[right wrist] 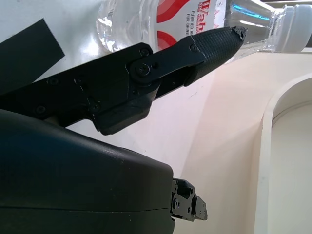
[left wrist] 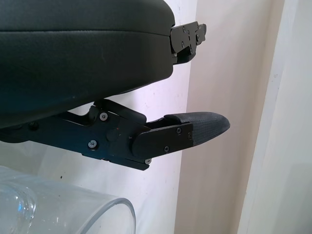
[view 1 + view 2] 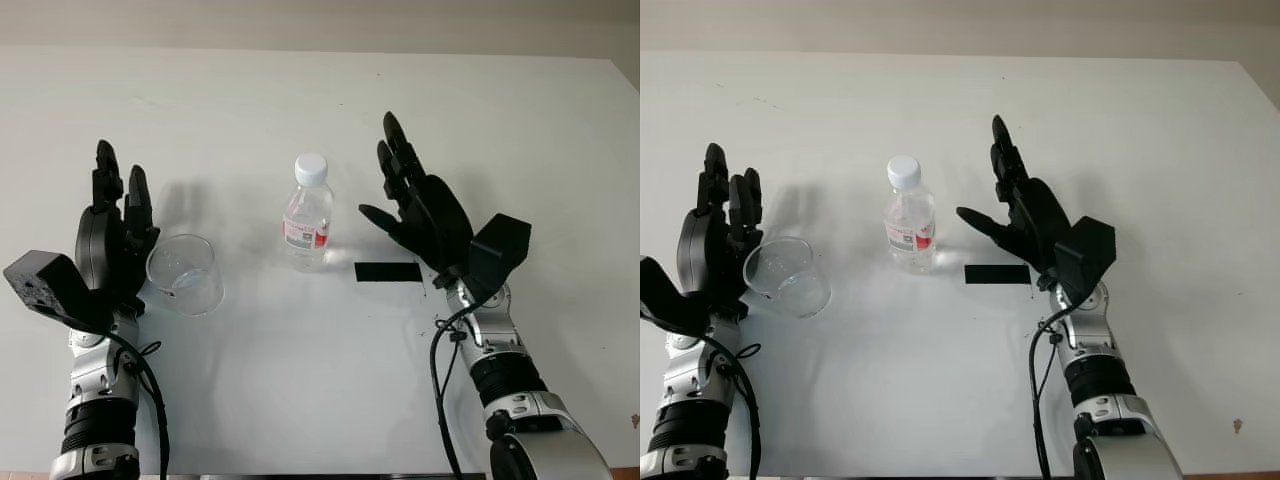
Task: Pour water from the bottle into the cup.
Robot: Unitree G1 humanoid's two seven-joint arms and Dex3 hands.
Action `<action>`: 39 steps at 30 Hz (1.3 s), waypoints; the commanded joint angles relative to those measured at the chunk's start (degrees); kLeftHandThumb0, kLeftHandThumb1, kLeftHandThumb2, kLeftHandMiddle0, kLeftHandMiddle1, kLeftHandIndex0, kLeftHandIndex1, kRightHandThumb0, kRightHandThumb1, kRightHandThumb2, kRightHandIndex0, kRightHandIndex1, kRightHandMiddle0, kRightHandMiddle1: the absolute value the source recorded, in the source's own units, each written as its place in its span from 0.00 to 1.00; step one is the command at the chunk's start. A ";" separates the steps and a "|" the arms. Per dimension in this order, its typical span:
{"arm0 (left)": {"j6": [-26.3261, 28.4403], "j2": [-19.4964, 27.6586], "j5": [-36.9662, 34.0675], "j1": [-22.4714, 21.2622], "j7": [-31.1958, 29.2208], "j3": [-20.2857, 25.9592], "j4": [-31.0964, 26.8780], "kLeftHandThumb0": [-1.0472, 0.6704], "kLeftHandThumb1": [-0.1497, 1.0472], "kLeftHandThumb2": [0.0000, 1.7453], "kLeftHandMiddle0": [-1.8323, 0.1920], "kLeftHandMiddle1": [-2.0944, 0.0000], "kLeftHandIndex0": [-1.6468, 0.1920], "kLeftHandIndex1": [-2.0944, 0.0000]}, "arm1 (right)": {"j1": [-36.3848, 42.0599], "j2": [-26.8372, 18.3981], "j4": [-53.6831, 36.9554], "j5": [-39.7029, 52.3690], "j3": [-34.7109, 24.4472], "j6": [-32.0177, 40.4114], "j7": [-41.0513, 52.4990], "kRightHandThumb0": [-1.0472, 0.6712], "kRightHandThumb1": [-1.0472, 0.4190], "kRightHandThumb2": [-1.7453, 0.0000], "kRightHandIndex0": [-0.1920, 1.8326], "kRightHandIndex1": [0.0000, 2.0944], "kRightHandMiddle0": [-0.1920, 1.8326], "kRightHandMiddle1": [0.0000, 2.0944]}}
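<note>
Left eye view: a white table [image 3: 300,380] fills nearly the whole frame. Just above centre stands a small clear plastic water bottle [image 3: 307,213] with a white cap and a red-and-white label, upright. At lower left a clear, round, empty-looking plastic cup [image 3: 185,274] sits on the table, well apart from the bottle. The black left hand [image 3: 112,235] is at the left edge, just beside the cup on its left side, fingers straight and pointing toward the top of the frame; it holds nothing, and whether it touches the cup wall I cannot tell. The black right hand [image 3: 420,205] is right of centre, near the bottle but apart from it, fingers extended, thumb reaching toward the bottle, grasping nothing. A flat black rectangular strip [image 3: 388,271] lies on the table just below the thumb.

Right eye view: the same layout, shifted left; a clear gap shows between bottle and right thumb.

Left wrist view: the hand's shell takes the upper left, one fingertip [image 2: 204,125] reaches across the centre, uncurled, and the cup's rim curves along the bottom left.

Right wrist view: the shell takes the lower left; one straight finger [image 1: 214,43] crosses in front of the bottle's label at the top, with the black strip at upper left.
</note>
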 commanded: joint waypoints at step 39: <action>-1.02 -1.29 -0.20 2.43 1.02 0.03 -1.12 0.26 1.00 0.33 0.93 0.97 0.98 0.97 | -11.08 7.68 14.49 -4.27 7.63 1.63 9.66 0.00 0.06 0.97 0.00 0.00 0.00 0.00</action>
